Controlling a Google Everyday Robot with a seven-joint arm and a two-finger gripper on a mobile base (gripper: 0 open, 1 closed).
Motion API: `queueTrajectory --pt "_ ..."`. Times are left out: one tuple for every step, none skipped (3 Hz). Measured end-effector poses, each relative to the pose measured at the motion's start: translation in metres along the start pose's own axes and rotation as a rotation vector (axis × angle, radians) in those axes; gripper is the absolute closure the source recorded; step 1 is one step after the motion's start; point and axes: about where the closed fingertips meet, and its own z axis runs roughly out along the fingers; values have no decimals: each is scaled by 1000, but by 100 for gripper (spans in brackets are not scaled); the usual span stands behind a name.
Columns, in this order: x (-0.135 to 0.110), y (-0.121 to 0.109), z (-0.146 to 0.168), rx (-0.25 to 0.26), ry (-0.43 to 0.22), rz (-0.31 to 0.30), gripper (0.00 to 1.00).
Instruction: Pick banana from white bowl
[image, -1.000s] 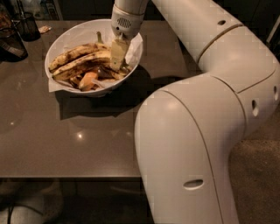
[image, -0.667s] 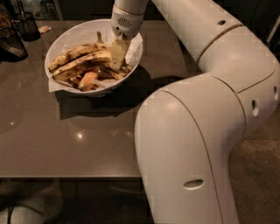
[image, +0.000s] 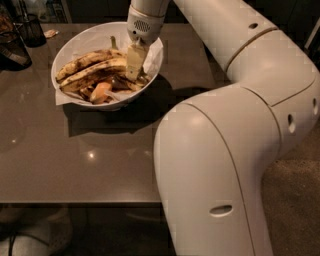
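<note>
The white bowl, lined with crumpled white paper, stands on the brown table at the upper left. In it lies the long yellow banana with dark streaks. A browner-spotted long banana lies just behind it, and orange and short banana pieces lie in front. My gripper reaches down from above into the right side of the bowl, at the right end of the two long bananas. Its tip is among the fruit, so the contact is hidden.
A dark wire cup and a dark object stand at the table's far left. A small scrap lies by the cup. My white arm fills the right side. The table's front edge runs below.
</note>
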Motion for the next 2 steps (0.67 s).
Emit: queueTrajectory --pt "0 0 0 0 0 0 35" --pt "0 0 0 0 0 0 12"
